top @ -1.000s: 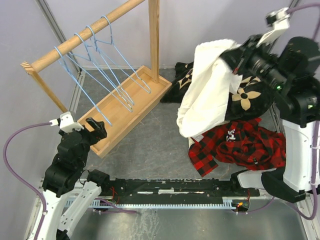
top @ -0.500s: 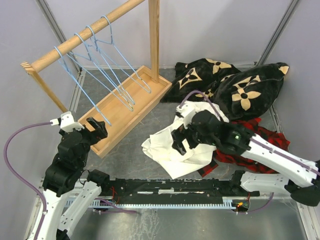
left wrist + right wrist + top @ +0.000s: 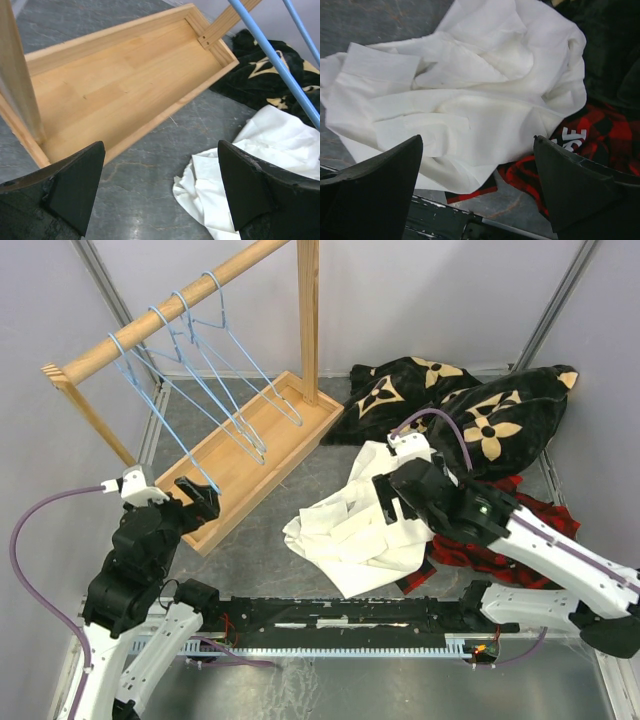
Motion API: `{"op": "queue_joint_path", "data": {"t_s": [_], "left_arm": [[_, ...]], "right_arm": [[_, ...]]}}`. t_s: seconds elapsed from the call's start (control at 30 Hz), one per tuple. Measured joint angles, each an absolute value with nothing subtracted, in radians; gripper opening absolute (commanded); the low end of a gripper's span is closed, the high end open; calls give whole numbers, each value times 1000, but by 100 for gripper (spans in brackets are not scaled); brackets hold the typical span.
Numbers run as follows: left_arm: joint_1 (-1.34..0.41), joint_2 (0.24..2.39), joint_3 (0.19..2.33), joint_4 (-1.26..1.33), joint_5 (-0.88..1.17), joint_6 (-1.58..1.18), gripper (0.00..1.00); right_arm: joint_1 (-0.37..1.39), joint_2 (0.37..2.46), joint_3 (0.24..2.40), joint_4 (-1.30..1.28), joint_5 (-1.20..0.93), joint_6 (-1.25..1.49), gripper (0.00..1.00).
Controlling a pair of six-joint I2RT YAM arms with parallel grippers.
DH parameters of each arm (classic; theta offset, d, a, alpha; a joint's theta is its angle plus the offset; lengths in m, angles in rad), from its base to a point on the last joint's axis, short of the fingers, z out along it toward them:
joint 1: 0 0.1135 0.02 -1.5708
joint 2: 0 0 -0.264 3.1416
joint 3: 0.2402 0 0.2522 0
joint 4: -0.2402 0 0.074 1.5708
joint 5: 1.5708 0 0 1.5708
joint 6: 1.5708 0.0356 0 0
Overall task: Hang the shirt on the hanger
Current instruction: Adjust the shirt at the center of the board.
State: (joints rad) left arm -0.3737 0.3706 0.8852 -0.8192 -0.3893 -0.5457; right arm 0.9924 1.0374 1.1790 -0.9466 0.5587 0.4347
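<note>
The cream-white shirt (image 3: 345, 535) lies crumpled on the grey table in front of the arms, its right edge draped over a red-and-black plaid garment (image 3: 520, 540). My right gripper (image 3: 388, 502) hovers well above the shirt's upper right part, open and holding nothing. In the right wrist view the shirt (image 3: 465, 100) fills the space beyond the open right gripper (image 3: 477, 185). Several light-blue wire hangers (image 3: 215, 390) hang from a slanted wooden rod (image 3: 170, 310) at the back left. My left gripper (image 3: 200, 496) is open by the rack's base; in its wrist view the left gripper (image 3: 162, 190) frames bare table, with the shirt (image 3: 265, 165) to the right.
The rack stands in a shallow wooden tray (image 3: 255, 455) with an upright post (image 3: 308, 320). A black blanket with tan flowers (image 3: 470, 415) is heaped at the back right. A blue hanger wire (image 3: 275, 60) crosses the left wrist view. Grey walls close in both sides.
My right arm swung down from the back right with the shirt, opened, and left it crumpled on the table's middle. It has since lifted slightly. The left arm barely moved.
</note>
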Motion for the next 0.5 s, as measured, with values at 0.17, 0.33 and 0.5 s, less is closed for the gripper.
{"op": "queue_joint_path", "data": {"t_s": [0.17, 0.33, 0.5], "left_arm": [[-374, 361, 879, -834, -351, -621, 98], [-374, 372, 864, -838, -310, -667, 96], [-374, 394, 824, -827, -260, -703, 95]], "right_arm": [[822, 1090, 1162, -965, 515, 466, 99], [599, 1098, 1137, -929, 386, 455, 98], [493, 1156, 1116, -868, 306, 442, 97]]}}
